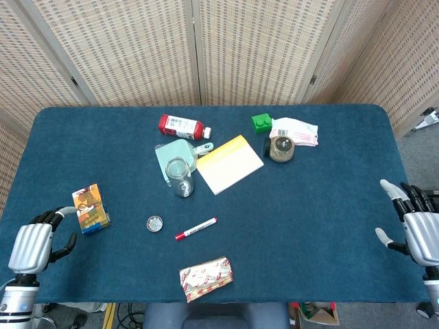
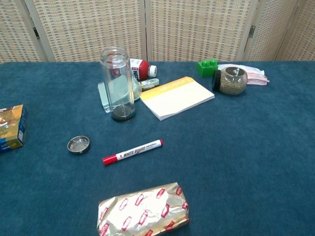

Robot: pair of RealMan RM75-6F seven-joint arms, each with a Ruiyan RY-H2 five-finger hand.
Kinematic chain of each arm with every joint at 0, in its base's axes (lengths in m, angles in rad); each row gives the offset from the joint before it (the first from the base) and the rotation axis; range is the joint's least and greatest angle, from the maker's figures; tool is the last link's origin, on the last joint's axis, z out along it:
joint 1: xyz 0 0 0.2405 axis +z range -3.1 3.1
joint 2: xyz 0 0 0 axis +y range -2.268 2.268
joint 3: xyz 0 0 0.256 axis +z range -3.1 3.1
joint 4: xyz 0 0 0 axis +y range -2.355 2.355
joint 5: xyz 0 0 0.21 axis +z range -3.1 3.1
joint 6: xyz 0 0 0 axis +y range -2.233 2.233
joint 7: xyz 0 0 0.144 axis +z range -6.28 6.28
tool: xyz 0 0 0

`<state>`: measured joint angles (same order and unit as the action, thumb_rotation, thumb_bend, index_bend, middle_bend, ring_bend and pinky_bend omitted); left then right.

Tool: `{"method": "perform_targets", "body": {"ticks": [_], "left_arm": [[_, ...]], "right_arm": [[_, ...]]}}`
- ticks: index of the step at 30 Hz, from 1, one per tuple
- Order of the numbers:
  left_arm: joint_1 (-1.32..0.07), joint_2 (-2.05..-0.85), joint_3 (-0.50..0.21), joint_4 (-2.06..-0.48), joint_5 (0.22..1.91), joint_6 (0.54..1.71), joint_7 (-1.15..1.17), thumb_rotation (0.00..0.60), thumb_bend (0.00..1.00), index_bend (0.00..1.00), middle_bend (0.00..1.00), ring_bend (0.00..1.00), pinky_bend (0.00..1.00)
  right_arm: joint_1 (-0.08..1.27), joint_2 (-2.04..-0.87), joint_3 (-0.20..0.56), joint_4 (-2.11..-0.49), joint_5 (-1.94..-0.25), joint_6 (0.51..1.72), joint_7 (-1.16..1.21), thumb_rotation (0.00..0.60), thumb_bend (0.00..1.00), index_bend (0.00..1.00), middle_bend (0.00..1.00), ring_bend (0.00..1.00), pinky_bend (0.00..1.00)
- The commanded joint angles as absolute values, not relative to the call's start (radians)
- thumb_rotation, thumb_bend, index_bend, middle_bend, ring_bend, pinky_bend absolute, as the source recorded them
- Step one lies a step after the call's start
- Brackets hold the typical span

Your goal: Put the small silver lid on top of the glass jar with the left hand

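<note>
The small silver lid [image 2: 78, 144] lies on the blue table [image 1: 315, 226], beside a red whiteboard marker [image 2: 132, 151]; the glass jar [image 2: 117, 82] stands upright, uncovered; the left hand [image 1: 33, 247] rests empty, fingers loosely curled apart; the right hand [image 1: 413, 223] is spread, holding nothing.

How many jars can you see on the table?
2. The tall glass jar stands open left of the yellow notepad. A small round jar lies on its side beside the green block. None seems hidden.

Even, bright overhead light, soft short shadows; both views sharp; faint glare on the clear glass jar [image 2: 117, 82].
</note>
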<state>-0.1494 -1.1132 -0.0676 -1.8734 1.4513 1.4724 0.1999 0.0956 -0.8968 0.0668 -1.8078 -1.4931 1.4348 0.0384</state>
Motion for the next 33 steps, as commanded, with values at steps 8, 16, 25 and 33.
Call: {"method": "perform_targets", "body": {"ticks": [8,16,25,33], "left_arm": [[-0.158,-1.105,-0.066,-1.867,1.483,1.464,0.172,0.6,0.41,0.28,0.29,0.31,0.33],[-0.226,-1.104,-0.069,-1.805,1.539,1.375,0.067,0.6,0.41,0.3,0.29,0.36,0.36],[-0.377,-1.142,-0.057,-1.685,1.61,1.172,-0.028,0.6,0.41,0.32,0.45,0.55,0.62],[-0.474,-1.245,-0.074,-1.587,1.602,1.076,-0.021,0.6,0.4,0.35,0.72,0.76,0.95]], "right_arm": [[0.088,-0.885,0.07,-1.819,-1.5,1.458,0.034,0.6,0.24,0.01,0.14,0.03,0.07],[0.078,-0.865,0.071,-1.842,-1.507,1.478,0.017,0.6,0.24,0.01,0.14,0.03,0.07],[0.069,-0.859,0.067,-1.854,-1.509,1.486,0.007,0.6,0.24,0.01,0.14,0.03,0.07],[0.069,-0.859,0.066,-1.856,-1.504,1.481,0.003,0.6,0.24,0.01,0.14,0.03,0.07]]}}
